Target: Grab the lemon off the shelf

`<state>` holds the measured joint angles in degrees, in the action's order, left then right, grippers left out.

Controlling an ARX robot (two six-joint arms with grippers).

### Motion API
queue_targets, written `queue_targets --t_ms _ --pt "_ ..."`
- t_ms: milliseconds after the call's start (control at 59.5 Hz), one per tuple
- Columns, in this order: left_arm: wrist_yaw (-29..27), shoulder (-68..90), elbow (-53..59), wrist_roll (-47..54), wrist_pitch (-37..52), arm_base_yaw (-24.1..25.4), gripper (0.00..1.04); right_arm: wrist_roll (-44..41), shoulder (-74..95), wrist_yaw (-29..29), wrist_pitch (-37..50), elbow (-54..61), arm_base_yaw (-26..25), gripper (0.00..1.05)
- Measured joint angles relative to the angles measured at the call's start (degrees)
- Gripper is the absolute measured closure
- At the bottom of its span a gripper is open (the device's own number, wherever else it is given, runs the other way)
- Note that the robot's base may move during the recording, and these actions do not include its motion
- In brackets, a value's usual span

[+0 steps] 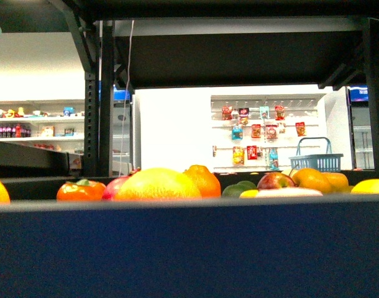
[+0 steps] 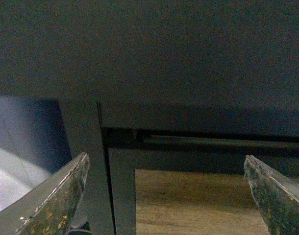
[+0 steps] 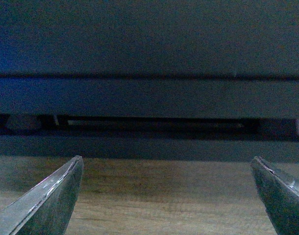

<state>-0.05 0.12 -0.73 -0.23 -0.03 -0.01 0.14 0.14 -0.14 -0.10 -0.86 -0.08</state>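
— Well, how does the left gripper [image 2: 164, 196] sit?
— Low, and pointed at the dark lower frame of the shelf [image 1: 177, 248], close to a post [image 2: 83, 147]. Its jaws are spread wide, with wood floor [image 2: 198, 205] showing between them.
— And the deck in the front view?
— Fruit peeks over the front edge. From the left there's a red-orange fruit [image 1: 81, 190], a big yellow-orange citrus [image 1: 157, 184], an orange [image 1: 204, 179], something green [image 1: 238, 188], an apple [image 1: 275, 180] and then two more oranges [image 1: 314, 180].
— Where's the lemon [image 1: 371, 185]?
— At the far right of the row, just beside those oranges. It's bright yellow, and only its top clears the edge.
— And the right gripper [image 3: 164, 196]?
— Low as well, and squared to the frame's long horizontal bars. Its jaws are equally wide apart over the same wood floor, and it grips nothing.
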Motion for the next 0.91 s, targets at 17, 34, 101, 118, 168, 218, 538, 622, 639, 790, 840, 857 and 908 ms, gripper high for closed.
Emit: queue_targets --t_ms 17,34,101,118,168,218,538,622,639,790,840,857,908 --pt "0.04 0.0 0.0 -0.02 0.0 0.0 0.08 -0.02 0.0 0.0 0.0 0.0 0.0 0.02" --pt "0.02 0.0 0.0 0.0 0.0 0.0 0.08 0.0 0.0 0.0 0.0 0.0 0.0 0.02" --pt "0.04 0.0 0.0 0.0 0.0 0.0 0.08 -0.04 0.0 -0.02 0.0 0.0 0.0 0.02" --pt "0.04 0.0 0.0 -0.02 0.0 0.0 0.08 0.0 0.0 -0.04 0.0 0.0 0.0 0.02" --pt "0.04 0.0 0.0 -0.04 0.0 0.0 0.08 0.02 0.0 -0.02 0.0 0.0 0.0 0.02" --pt "0.04 0.0 0.0 -0.02 0.0 0.0 0.08 0.0 0.0 0.0 0.0 0.0 0.0 0.02" --pt "0.07 0.0 0.0 0.02 0.0 0.0 0.08 0.0 0.0 0.02 0.0 0.0 0.0 0.02" --pt "0.07 0.0 0.0 0.0 0.0 0.0 0.08 0.0 0.0 0.0 -0.02 0.0 0.0 0.02" --pt "0.04 0.0 0.0 0.0 0.0 0.0 0.08 0.0 0.0 -0.02 0.0 0.0 0.0 0.02" --pt "0.02 0.0 0.0 -0.02 0.0 0.0 0.08 0.0 0.0 -0.02 0.0 0.0 0.0 0.02" --pt "0.02 0.0 0.0 0.02 0.0 0.0 0.08 -0.02 0.0 0.0 0.0 0.0 0.0 0.02" --pt "0.04 0.0 0.0 0.02 0.0 0.0 0.08 0.0 0.0 -0.02 0.0 0.0 0.0 0.02" --pt "0.04 0.0 0.0 0.0 0.0 0.0 0.08 0.02 0.0 0.0 0.0 0.0 0.0 0.02"
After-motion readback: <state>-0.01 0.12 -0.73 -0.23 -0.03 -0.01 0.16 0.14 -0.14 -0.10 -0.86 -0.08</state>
